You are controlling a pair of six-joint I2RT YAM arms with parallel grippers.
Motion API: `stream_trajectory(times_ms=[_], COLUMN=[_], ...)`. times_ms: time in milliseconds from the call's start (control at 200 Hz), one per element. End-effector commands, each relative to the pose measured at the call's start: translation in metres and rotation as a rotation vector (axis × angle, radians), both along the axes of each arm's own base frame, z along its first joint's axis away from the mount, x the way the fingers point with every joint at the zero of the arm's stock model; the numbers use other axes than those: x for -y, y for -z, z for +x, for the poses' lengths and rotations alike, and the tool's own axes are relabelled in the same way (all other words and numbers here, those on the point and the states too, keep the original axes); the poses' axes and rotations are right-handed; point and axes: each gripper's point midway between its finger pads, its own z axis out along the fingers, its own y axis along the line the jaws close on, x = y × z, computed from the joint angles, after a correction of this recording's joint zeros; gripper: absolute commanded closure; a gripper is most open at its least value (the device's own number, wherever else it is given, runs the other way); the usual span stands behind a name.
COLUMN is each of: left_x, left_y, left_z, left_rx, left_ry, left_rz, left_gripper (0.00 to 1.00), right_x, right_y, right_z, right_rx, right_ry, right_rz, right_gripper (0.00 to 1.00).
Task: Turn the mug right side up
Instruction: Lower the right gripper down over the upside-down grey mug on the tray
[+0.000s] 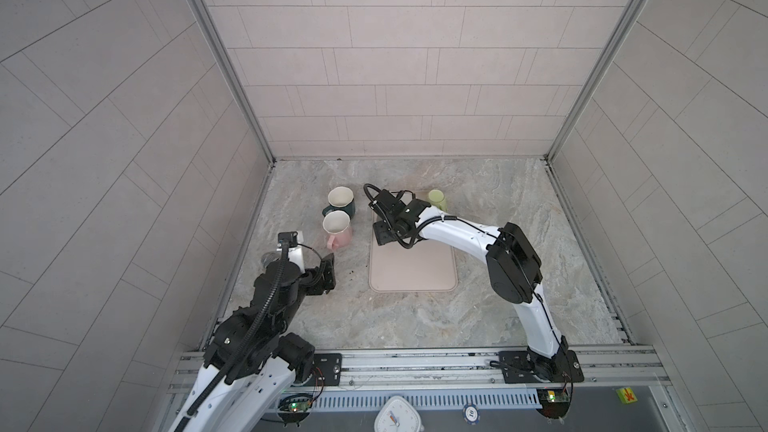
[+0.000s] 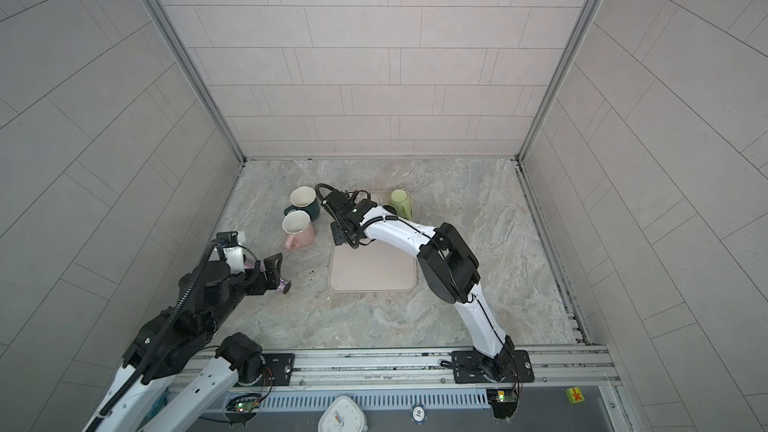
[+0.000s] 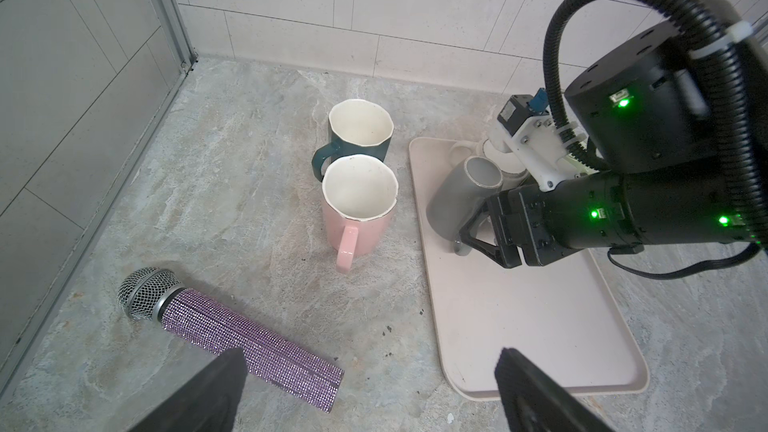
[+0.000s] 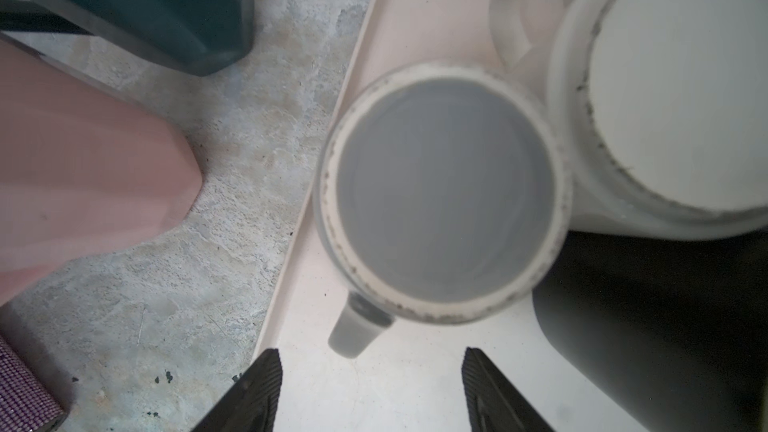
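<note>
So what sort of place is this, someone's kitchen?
Likely a mock kitchen for robot testing: pale tiled wall panels, a grey marble-look counter holding a pink faceted ceramic mug, and two white-and-black robot arms mounted on an aluminium rail.

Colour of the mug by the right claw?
Grey mug, best seen in the left wrist view.

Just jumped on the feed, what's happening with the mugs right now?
The right pincer hangs open over the tray, lined up with the handle of the grey mug, which stands base up; nothing is gripped yet. A white mug beside it is also base up. The pink mug and dark green mug stand upright off the tray. The left pincer is open, holding nothing, above the microphone.
</note>
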Motion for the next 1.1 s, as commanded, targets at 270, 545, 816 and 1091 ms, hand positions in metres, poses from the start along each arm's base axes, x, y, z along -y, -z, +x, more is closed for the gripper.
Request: stream_trajectory(times_ms=[270,545,816,1091], left_x=[-0.002,-0.002,-0.002,-0.002], left_y=[0.002,0.002,0.002,0.0], left_z=[0.001,0.001,0.0,0.0], left_rx=[-0.002,-0.003,0.001,0.009], left_ry=[-0.013,-0.013,-0.012,-0.011], left_rz=[0.007,0.007,0.004,-0.001], left_gripper=[0.0,0.0,0.0,0.0], right_x=[0.011,0.019,0.036,0.016], right_y=[0.004,0.006,0.004,-0.007], right_z=[0.003,0.005,0.005,-0.005], right_rx=[0.017,0.031,0.042,0.024], right_ry=[0.018,0.028,0.054,0.01], right_rz=[-0.087,-0.126,-0.177,-0.074], right_gripper=[0.37,0.41,0.43,0.43])
